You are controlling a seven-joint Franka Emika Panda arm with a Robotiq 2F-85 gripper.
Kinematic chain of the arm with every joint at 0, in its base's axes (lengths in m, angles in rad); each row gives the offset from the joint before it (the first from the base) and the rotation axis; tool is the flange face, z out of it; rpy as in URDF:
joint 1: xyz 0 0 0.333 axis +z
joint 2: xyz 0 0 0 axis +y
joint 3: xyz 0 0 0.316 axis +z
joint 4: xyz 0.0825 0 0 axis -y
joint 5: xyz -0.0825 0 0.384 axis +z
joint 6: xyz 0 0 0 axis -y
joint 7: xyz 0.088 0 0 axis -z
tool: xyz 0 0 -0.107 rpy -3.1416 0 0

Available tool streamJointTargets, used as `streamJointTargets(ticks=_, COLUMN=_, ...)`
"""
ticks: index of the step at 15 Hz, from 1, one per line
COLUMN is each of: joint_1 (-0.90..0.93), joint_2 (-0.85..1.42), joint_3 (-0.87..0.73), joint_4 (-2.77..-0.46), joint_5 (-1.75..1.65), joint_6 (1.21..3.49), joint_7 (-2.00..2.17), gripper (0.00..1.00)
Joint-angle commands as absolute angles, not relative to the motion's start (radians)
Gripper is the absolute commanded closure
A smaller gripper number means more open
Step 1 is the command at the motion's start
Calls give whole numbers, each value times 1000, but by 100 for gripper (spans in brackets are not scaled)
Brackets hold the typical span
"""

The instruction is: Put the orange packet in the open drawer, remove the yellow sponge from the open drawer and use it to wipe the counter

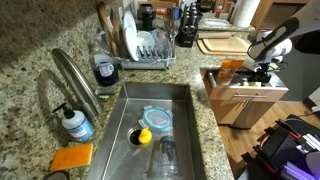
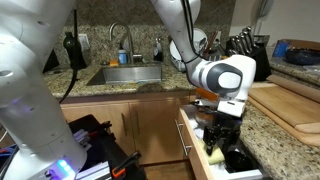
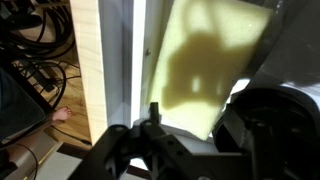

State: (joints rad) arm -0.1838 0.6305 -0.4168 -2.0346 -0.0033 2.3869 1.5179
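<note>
The open drawer stands pulled out of the light-wood cabinet; it also shows in an exterior view and as a wood edge in the wrist view. My gripper reaches down into it. In the wrist view its fingers are still apart and closing, near the yellow sponge lying flat on the whitish drawer floor. The orange packet shows as a small orange patch at the drawer's inner end; it is inside. The granite counter surrounds the sink.
A steel sink holds a blue-lidded container and a yellow item. A flat orange sponge and a soap bottle lie by the faucet. A dish rack and a wooden board stand behind. A dark round object sits in the drawer.
</note>
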Motion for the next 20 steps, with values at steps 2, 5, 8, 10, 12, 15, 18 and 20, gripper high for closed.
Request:
streamJointTargets(ticks=2, joint_1=-201, joint_2=660, joint_3=-430, joint_4=-1996, joint_5=-6, joint_6=2362, joint_7=1523, gripper=68)
streamJointTargets(ticks=5, joint_1=-208, joint_2=658, joint_3=-429, joint_4=-1991, joint_5=1, joint_6=2357, joint_7=1518, gripper=90)
streamJointTargets(ticks=8, joint_1=-221, joint_2=655, joint_3=-419, joint_4=-1978, joint_5=14, joint_6=2332, joint_7=1506, gripper=100)
streamJointTargets(ticks=10, joint_1=-225, joint_2=650, joint_3=-416, joint_4=-1971, joint_5=18, joint_6=2307, joint_7=1502, gripper=100)
streamJointTargets(ticks=12, joint_1=-227, joint_2=639, joint_3=-411, joint_4=-1965, joint_5=23, joint_6=2277, joint_7=1500, gripper=100)
streamJointTargets(ticks=15, joint_1=-218, joint_2=600, joint_3=-403, joint_4=-1971, joint_5=22, joint_6=2241, joint_7=1494, gripper=100)
streamJointTargets(ticks=18, joint_1=-166, joint_2=507, joint_3=-439, joint_4=-2024, joint_5=-36, joint_6=2262, joint_7=1536, gripper=100)
streamJointTargets(ticks=20, joint_1=-127, joint_2=434, joint_3=-474, joint_4=-2064, joint_5=-101, joint_6=2290, joint_7=1592, gripper=100)
